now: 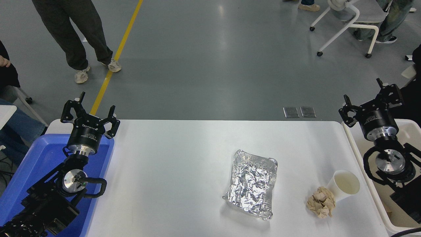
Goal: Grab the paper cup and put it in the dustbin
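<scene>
While the cup (344, 184) stands upright on the table (171, 171), near its right edge, nothing grips it: the right gripper (371, 98) hangs well above and beyond it, over the dustbin (368, 194), its fingers spread wide and holding nothing. That height and spread suit an approach from above, since the cup's mouth faces up and its tapered wall gives the fingers something to close around. A crumpled paper ball (321, 201) lies against the cup's left side, touching or nearly so, so a descent on that side risks catching the ball as well; coming in from the bin side looks cleaner. Left of both, a foil tray (252, 182) sits apart and is not in the way. Because the dustbin stands just past the table's right edge, close beside the cup, the carry should be short once the cup is lifted. The left gripper (92, 110) is parked over a blue tray (36, 158) at the lower left, likewise spread and empty, clear of the work.
</scene>
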